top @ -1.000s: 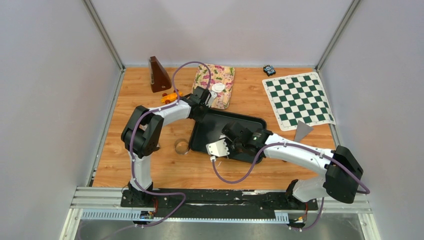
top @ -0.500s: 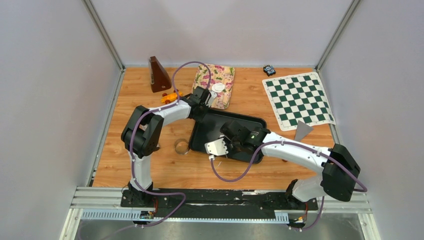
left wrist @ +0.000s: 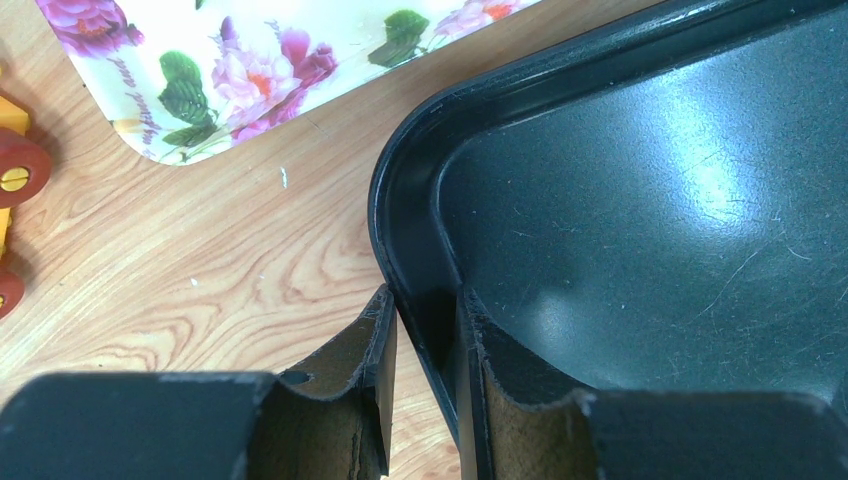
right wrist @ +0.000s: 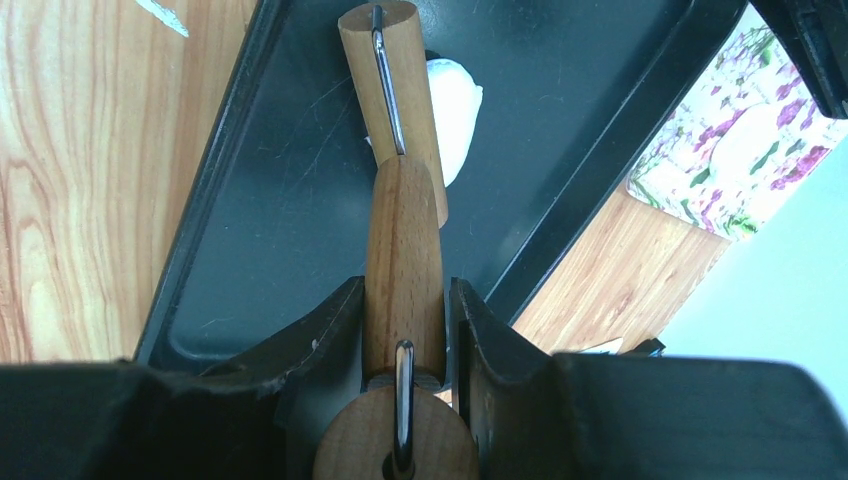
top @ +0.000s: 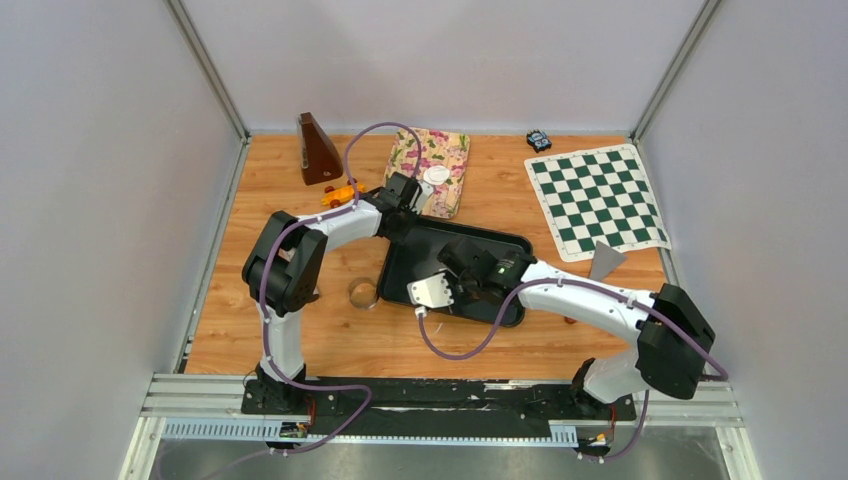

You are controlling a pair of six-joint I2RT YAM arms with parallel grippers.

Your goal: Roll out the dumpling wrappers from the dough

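The black tray (top: 505, 247) sits mid-table. My left gripper (top: 405, 212) is shut on the rim at the tray's far-left corner (left wrist: 398, 205), one finger (left wrist: 372, 345) outside and the other inside. My right gripper (right wrist: 405, 290) is shut on the handle of a wooden roller (right wrist: 402, 255). The roller's head (right wrist: 392, 85) lies on a white dough lump (right wrist: 455, 105) inside the tray (right wrist: 270, 210). In the top view the right gripper (top: 458, 262) covers the dough. One round dumpling wrapper (top: 436, 175) lies on the floral board (top: 440, 150) behind the tray.
A clear ring cutter (top: 363, 294) stands on the wood left of the tray. A brown metronome (top: 318, 150) and an orange toy car (top: 343, 193) are at the far left. The chessboard (top: 597, 200), a grey triangle (top: 604, 263) and a small black object (top: 539, 140) are at the right.
My right arm has shifted a little to the left and away over the tray with the roller. The left arm has stayed still on the rim.
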